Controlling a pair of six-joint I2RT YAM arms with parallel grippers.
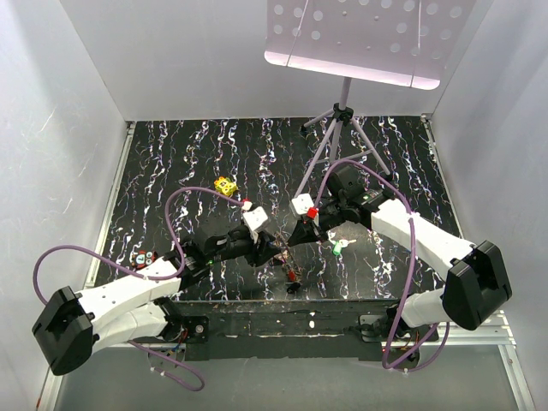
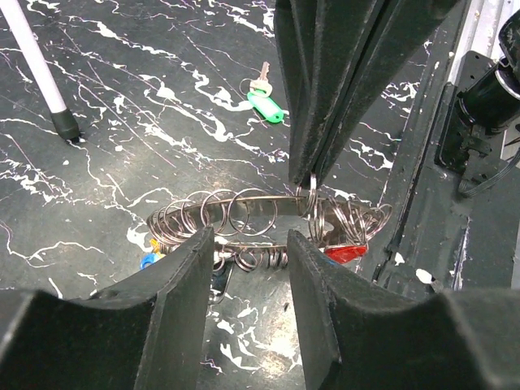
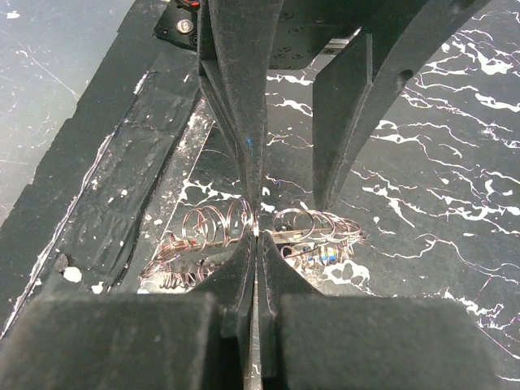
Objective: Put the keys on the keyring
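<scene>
Right gripper (image 3: 256,236) pinched on keyring (image 2: 236,213) | left gripper (image 2: 249,236) parted, keyring between its jaws

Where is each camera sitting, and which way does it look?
Top external: above, behind; looks down on the table; left arm, right arm show.
Left wrist: on that arm, looks past the left gripper at the keyring.
Right wrist: on that arm, looks past the right gripper at the keyring.
Both wrist views share the keyring.

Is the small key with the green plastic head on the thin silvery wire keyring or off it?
Off: the green-headed key lies alone on the black marbled table, well apart from the keyring.
</scene>
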